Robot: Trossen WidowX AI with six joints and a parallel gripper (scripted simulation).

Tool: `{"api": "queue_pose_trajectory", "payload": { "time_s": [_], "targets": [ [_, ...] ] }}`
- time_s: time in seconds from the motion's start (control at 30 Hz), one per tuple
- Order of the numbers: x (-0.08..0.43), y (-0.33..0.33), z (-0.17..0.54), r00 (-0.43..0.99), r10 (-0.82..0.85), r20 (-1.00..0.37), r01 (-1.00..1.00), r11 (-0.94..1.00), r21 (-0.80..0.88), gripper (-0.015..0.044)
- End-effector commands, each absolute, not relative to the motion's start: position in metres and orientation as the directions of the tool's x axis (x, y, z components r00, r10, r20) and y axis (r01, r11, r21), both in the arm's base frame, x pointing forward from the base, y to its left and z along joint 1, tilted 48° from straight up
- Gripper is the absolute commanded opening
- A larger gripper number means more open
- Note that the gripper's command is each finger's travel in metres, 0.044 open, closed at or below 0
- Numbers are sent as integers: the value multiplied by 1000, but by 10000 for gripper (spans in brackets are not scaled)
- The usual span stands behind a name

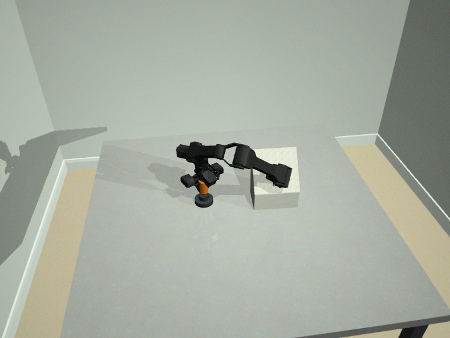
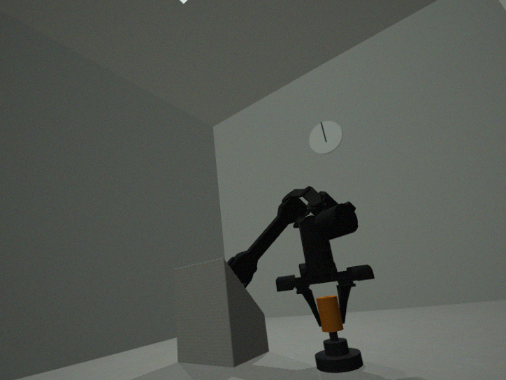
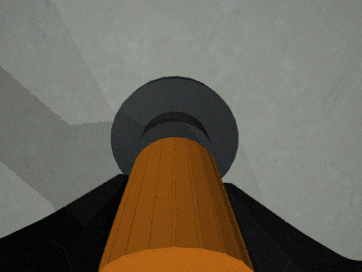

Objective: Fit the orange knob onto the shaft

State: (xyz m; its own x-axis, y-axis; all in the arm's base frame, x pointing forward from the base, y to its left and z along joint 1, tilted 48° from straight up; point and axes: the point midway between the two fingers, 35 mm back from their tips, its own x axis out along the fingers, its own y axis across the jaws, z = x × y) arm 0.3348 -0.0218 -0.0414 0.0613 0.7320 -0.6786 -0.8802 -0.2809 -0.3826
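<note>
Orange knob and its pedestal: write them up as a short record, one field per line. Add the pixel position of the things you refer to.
held thing: orange cylindrical knob [image 1: 203, 187] [image 2: 329, 313] [image 3: 175, 200]
gripper: black parallel-jaw gripper [image 2: 331, 324], shut on the knob
below knob: dark shaft [image 2: 333, 336] on a dark round stepped pedestal [image 1: 204, 202] [image 2: 339, 362] [image 3: 175, 95]
knob seated: no, shaft shows beneath it
flat sides aligned: cannot tell

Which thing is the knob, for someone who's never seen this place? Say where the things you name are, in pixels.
Find the grey table [image 1: 254, 261], then the black arm reaching from the pale block [image 1: 276, 200] [image 2: 204, 314]. Its claw [image 2: 331, 325] grips the knob [image 1: 204, 188] [image 2: 329, 314] [image 3: 175, 205], an upright cylinder above a round dark pedestal. It alone is orange.
</note>
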Motion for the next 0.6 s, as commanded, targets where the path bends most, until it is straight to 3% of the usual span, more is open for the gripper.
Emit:
{"api": "queue_pose_trajectory", "payload": {
  "time_s": [0.0,0.57],
  "targets": [
    [334,-21,-43,63,734,-676,-879,-280,-386,0],
    [336,-25,-39,63,734,-676,-874,-286,-392,0]
  ]
}}
